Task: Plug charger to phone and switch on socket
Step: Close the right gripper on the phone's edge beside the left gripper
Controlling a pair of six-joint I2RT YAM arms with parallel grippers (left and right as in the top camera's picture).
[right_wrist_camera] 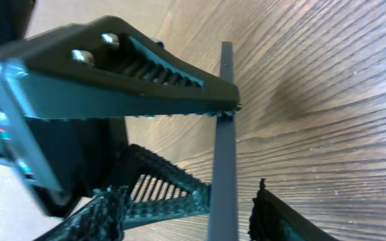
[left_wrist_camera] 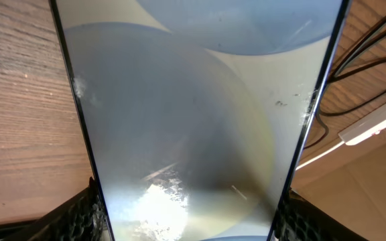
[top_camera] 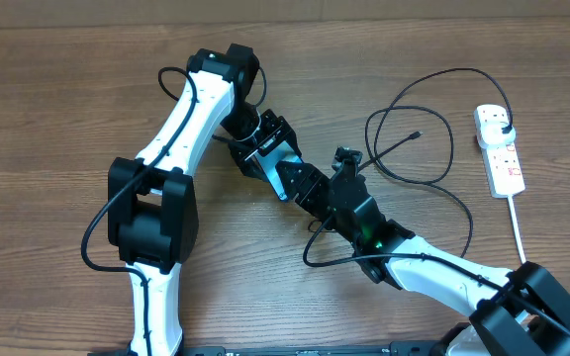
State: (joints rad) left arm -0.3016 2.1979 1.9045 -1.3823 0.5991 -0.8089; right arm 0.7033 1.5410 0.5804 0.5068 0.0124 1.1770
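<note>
Table: wooden table (top_camera: 57, 109), with the phone (top_camera: 281, 168) near its middle; every place below is given from the phone.
Left gripper: the left gripper (top_camera: 271, 154) is just up and left of the phone. Its jaws are clamped on the phone's two long edges, and its meshed fingers (left_wrist_camera: 79, 215) press against the dark rim on either side.
Phone: it sits between the two grippers. A slice of cyan shows from above, and a pale, glary face fills the left wrist view.
Right gripper: the right gripper (top_camera: 308, 186) is just down and right of the phone, jaws standing apart. The phone's thin edge runs between their tips and neither fingertip (right_wrist_camera: 228, 106) touches it. Nothing shows clamped between the jaws.
Charger: the charger (top_camera: 451, 71) lies in black loops on the wood, well to the right of the phone.
Connector tip: the connector tip (top_camera: 419, 133) lies loose inside the loops, right of the phone and apart from it.
Plug head: the plug head (top_camera: 504, 126) is far right of the phone, seated in the top outlet of the power strip.
Power strip: the power strip (top_camera: 504, 166) is white with red markings and lies farthest right of the phone.
White cord: the white cord (top_camera: 516, 222) trails down from the strip's lower end.
</note>
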